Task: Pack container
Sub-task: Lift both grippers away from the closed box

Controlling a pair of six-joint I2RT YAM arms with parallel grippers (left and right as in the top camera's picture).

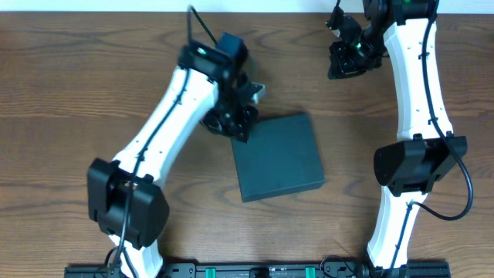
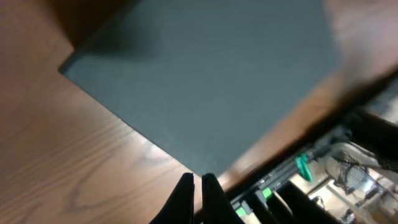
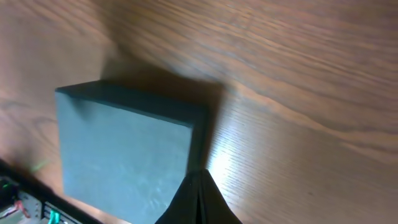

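Nearest lens, my left fingers (image 2: 186,190): pinched narrow, holding nothing, tips above far left corner of container (image 2: 205,81); cannot tell if touching. My right fingers (image 3: 199,193) pressed together too, empty, held well apart from box over far side of bench (image 1: 77,77). Container lies flat mid-bench, lid down, slightly askew. My read: closing stage, lid seated or nearly. Next move calls for backing left arm clear and opening its gripper; cannot tell if flap is latched.

Overhead looks straight down on the table (image 1: 69,93); both wrist cameras tilt down close-in, left probably nearer, all three sharing the container (image 1: 278,157).
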